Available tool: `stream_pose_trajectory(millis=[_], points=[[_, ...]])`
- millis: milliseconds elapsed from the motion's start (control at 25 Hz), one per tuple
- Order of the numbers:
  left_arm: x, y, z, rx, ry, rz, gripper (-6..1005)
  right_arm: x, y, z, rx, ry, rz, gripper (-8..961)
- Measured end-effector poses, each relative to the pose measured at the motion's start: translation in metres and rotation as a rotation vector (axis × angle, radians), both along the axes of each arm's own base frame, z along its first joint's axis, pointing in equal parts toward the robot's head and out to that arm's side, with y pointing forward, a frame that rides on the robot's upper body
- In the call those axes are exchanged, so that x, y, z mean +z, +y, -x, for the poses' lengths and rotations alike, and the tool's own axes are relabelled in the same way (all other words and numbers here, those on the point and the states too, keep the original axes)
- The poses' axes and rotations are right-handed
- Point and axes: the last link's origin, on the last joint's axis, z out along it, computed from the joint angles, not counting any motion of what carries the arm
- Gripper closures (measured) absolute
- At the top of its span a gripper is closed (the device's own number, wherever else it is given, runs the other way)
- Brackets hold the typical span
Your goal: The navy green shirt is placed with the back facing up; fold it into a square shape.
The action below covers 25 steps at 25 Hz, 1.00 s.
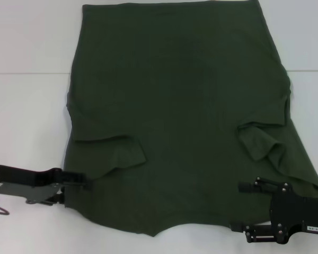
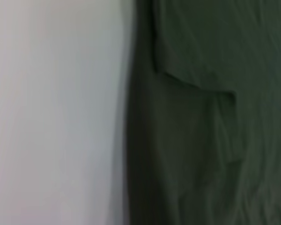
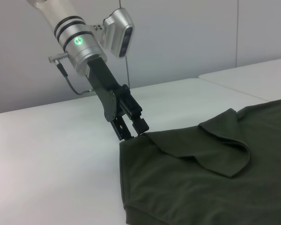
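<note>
The navy green shirt (image 1: 180, 116) lies spread flat on the white table (image 1: 26, 116), plain side up, taking up most of the middle of the tabletop. Both short sleeves are turned in over the body: one flap (image 1: 124, 151) sits near the shirt's left edge, the other (image 1: 262, 140) near its right edge. The edge of the shirt nearest the robot is uneven, dipping to a point around the middle.

The left gripper (image 1: 79, 182) is at the shirt's near left corner, arm reaching in low from the side. From the right wrist view its dark fingers (image 3: 131, 126) come down right at that corner, and the cloth there (image 3: 145, 138) lies flat on the table; they are open at the fabric edge, not pinching it.

The right gripper (image 1: 243, 207) is over the shirt's near right part, just below the right sleeve flap. Its two fingers stand spread apart, one above the other in the head view, nothing between them.
</note>
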Motion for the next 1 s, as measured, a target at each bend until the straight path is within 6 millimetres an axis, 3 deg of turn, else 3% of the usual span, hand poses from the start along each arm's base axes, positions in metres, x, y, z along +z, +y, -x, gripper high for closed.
stream_pose_trajectory(millis=[400,840,1000], points=[[-0.0069,0.0079,-0.0075,-0.031,0.008,-0.008,148,0.0,0.0009,0.0006,0.0,0.0,0.0,32],[-0.0059,0.0101,-0.0007,-0.055,0.069,-0.027,379,0.0005,0.0034,0.0022,0.001,0.002,-0.003,35],[-0.0058,0.0103,-0.0002,-0.055,0.074,-0.027,569,0.0008,0.0034,0.0023,0.001,0.004,-0.004,36]])
